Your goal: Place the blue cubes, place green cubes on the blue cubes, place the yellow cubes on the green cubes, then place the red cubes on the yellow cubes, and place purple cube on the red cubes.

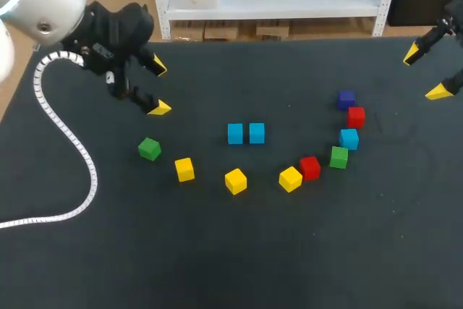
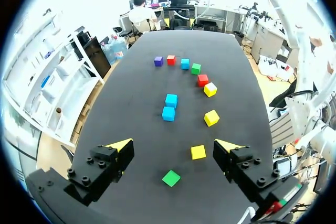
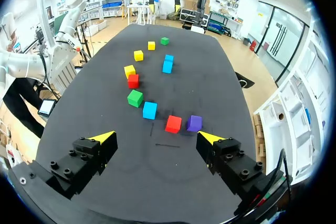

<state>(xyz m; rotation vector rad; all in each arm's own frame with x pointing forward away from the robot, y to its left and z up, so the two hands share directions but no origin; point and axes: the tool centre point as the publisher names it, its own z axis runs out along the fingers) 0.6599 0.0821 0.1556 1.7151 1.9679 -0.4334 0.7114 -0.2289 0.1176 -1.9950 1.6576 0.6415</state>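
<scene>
Head view: third blue cube (image 1: 349, 138) lies well right of the blue pair (image 1: 246, 134), so it looks nearer the right fingers (image 1: 438, 92) (spread wide, holding nothing). Left fingers (image 1: 158, 107) likewise released, above the green cube (image 1: 149, 149) left of the pair.

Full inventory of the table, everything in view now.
blue cubes: 3, blue, two side by side mid-table, one in right group
green cubes: 2, green, one at left, one in right group
yellow cubes: 3, yellow, near row
red cubes: 2, red, both in right group
purple cube: 1, purple, far end of right group
table: 1, black
cable: 1, white, from left arm over table's left
left gripper: 1, yellow tips, open, over table's left
right gripper: 1, yellow tips, open, over table's right
</scene>
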